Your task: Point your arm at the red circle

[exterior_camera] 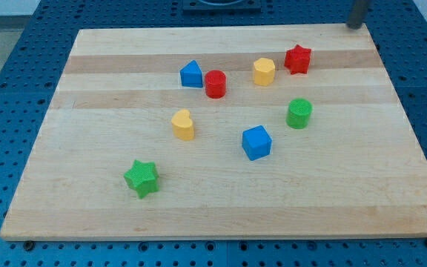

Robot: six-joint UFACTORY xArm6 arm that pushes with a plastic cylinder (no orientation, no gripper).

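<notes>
Hovering at the view's top right corner, my tip (pixel 355 26), a bare rod with nothing to open or close, sits well apart from the red circle (pixel 215 84), leftward and lower beside the blue block (pixel 191 74), seemingly light, rigid, easily nudged.

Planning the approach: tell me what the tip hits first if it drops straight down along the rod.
Probably nothing but the board: my tip sits at its top-right edge, no block beneath; the red star lies down-left, the red circle farther left.

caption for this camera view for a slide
Rod tip at the board's top right corner, far from the red circle beside a blue block.
</notes>
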